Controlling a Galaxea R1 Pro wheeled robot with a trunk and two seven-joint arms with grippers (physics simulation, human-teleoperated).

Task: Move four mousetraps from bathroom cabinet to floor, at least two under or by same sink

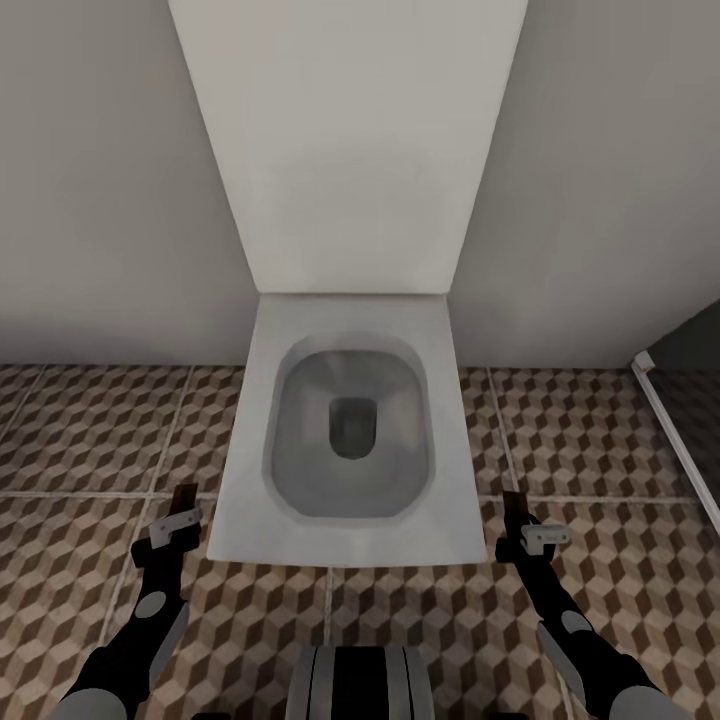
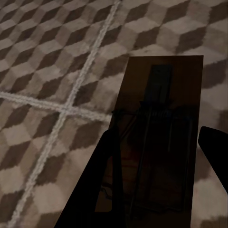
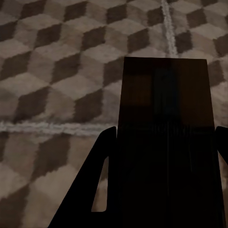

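Between the left gripper (image 1: 183,512) and the right gripper (image 1: 520,520) stands the toilet (image 1: 345,440), which blocks any sideways pass from one to the other. Under each gripper the tiled floor (image 1: 90,440) is free. On the outer side of the right gripper, a dark frame (image 1: 675,440) closes the room.

Two brown mousetraps (image 2: 159,137) (image 3: 166,142), one per claw, above cube-patterned floor (image 1: 90,440).

Toilet (image 1: 350,440) between 2 grippers
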